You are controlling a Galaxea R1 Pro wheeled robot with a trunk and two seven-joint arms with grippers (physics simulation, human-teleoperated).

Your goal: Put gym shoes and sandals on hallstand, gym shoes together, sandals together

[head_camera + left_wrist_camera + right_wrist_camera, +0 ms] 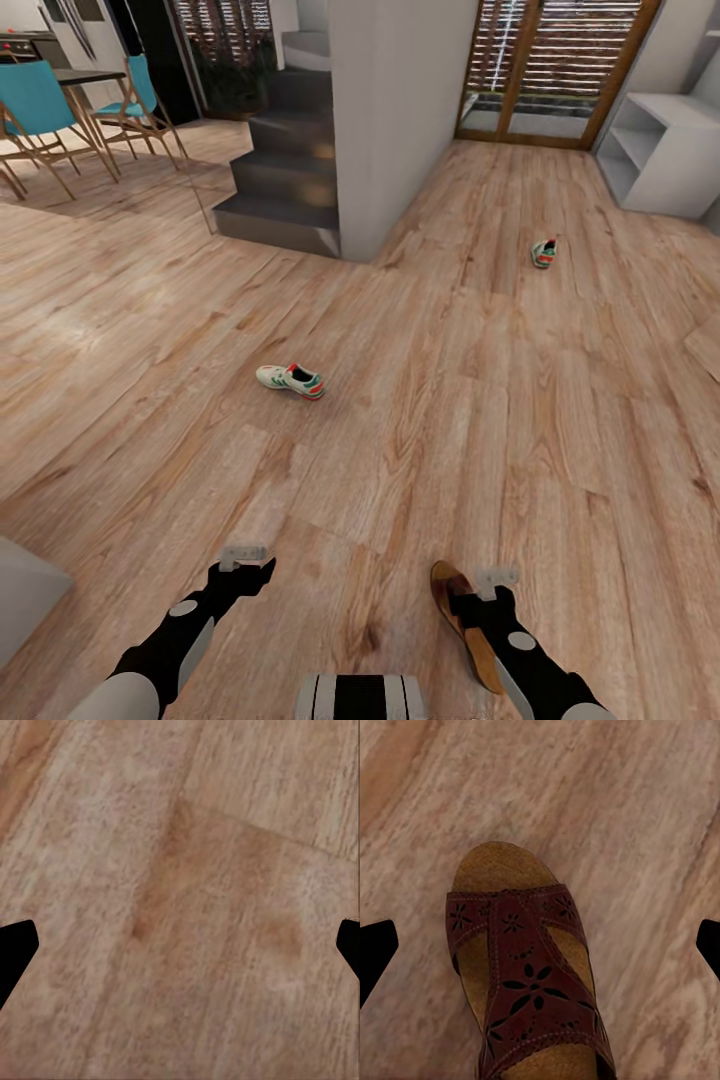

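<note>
Two gym shoes on corridor floor (420,420), well apart: one (290,380) centre-left of frame, on its sole, white w/ green stripes, red heel; other (543,252) upper right, further off. One sandal (462,612) at bottom, right of centre, flat on floor, brown cut-out strap, tan insole. Hallstand (668,150) light grey, upper right corner.

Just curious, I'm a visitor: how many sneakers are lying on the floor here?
2. One sneaker lies on its own mid-floor, ahead of the left arm. The other sneaker lies farther off to the right, toward the glass door. More could lie outside the pictures.
</note>
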